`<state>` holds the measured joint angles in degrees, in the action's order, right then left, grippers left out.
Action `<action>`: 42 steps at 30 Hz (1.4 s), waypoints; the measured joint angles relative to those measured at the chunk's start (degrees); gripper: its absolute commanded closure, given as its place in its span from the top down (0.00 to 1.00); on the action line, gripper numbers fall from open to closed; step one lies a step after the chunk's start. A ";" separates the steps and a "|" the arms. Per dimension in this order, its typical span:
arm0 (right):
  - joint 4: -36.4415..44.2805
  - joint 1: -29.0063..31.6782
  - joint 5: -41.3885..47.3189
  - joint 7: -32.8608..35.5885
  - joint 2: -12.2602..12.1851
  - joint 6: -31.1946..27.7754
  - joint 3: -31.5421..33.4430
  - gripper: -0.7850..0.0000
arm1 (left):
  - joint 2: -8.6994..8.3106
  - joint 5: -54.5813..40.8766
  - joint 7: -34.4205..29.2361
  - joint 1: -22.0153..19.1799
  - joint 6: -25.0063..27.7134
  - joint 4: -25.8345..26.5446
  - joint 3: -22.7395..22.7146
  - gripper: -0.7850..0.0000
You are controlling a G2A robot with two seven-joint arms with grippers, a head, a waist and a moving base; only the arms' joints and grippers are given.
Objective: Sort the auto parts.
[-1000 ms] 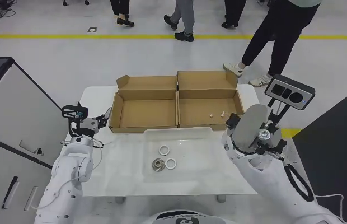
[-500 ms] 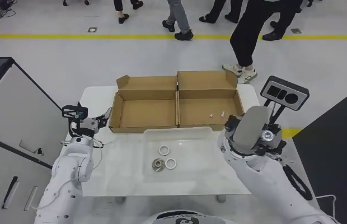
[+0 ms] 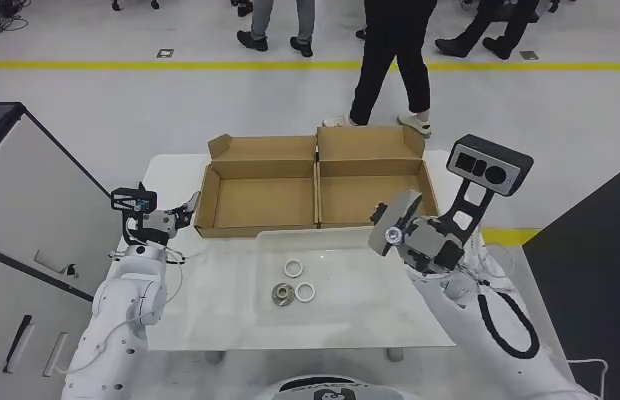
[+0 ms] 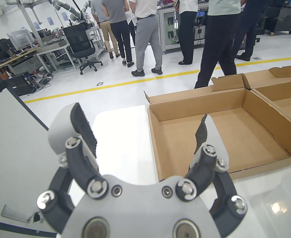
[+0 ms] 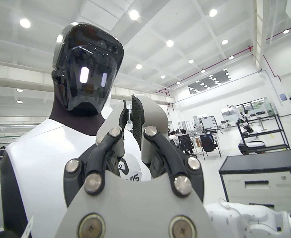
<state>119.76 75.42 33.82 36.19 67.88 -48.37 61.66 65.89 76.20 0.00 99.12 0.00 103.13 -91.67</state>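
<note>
- The right gripper (image 5: 130, 107) is clamped on a small threaded part (image 5: 128, 116), raised beside the right box (image 3: 345, 200).
- The left gripper (image 4: 145, 125) stands apart and empty near the left box (image 4: 222, 134).
- White rings (image 3: 292, 267) and a metal part (image 3: 281, 294) wait on the table (image 3: 210, 290).
- The step is probably delivery: the next move calls for turning down over a box, then releasing.

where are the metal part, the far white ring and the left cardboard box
metal part (image 3: 281, 294): top view, its middle
far white ring (image 3: 287, 268): top view, left side of its band
left cardboard box (image 3: 260, 204): top view, its bare floor
</note>
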 measured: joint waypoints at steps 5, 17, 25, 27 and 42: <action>0.59 0.88 0.25 -0.84 0.09 0.22 0.67 0.00 | 0.00 0.00 0.00 0.00 0.00 0.00 0.00 1.00; 1.24 1.41 5.40 -0.86 0.65 -3.69 0.21 0.00 | 0.00 0.00 0.00 0.00 0.00 0.00 0.00 1.00; 1.45 1.53 5.58 1.06 0.81 -5.39 0.77 0.00 | 0.00 0.00 0.00 0.00 0.00 0.00 0.00 1.00; 1.75 1.38 5.78 1.52 0.88 -6.55 0.92 0.00 | 0.00 0.00 0.00 0.00 0.00 0.00 0.00 1.00; 2.49 0.70 9.35 2.29 1.86 -9.63 0.71 0.00 | 0.00 0.00 0.00 0.00 0.00 0.00 0.00 1.00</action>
<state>122.25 76.12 43.16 38.47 69.74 -58.00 62.37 65.89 76.20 0.00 99.12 0.00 103.13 -91.67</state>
